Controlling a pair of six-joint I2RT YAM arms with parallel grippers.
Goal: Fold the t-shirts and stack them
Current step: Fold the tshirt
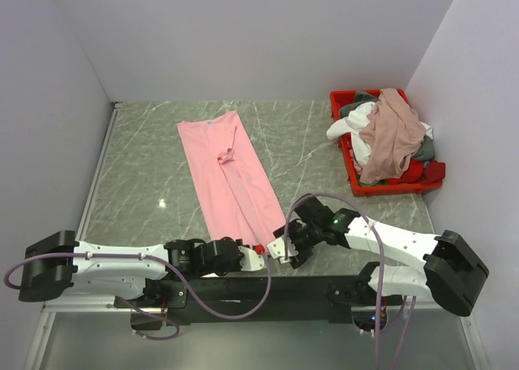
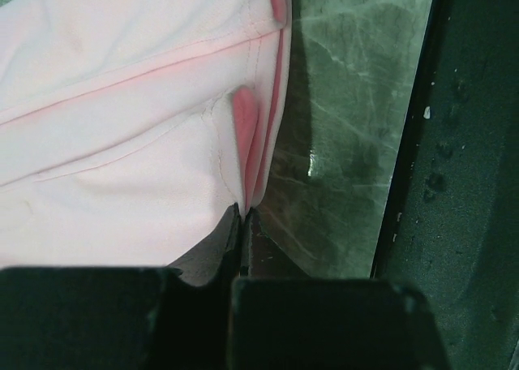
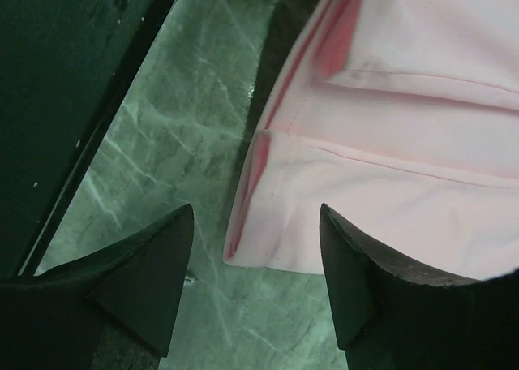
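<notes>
A light pink t-shirt (image 1: 231, 175) lies folded into a long narrow strip on the marble table, its hem end nearest the arms. My left gripper (image 1: 258, 255) is at the strip's near hem; in the left wrist view it (image 2: 243, 213) is shut, pinching the hem corner of the pink shirt (image 2: 122, 143). My right gripper (image 1: 284, 251) is just to the right of it. In the right wrist view it (image 3: 256, 212) is open, its fingers (image 3: 162, 264) on either side of the other hem corner (image 3: 276, 240), not touching it.
A red plastic bin (image 1: 381, 190) stands at the far right against the wall, heaped with a dusty rose shirt (image 1: 393, 135), a white one (image 1: 349, 131), a grey one (image 1: 357, 109) and a red one (image 1: 422, 171). My dark mounting beam (image 2: 454, 183) lies just behind both grippers.
</notes>
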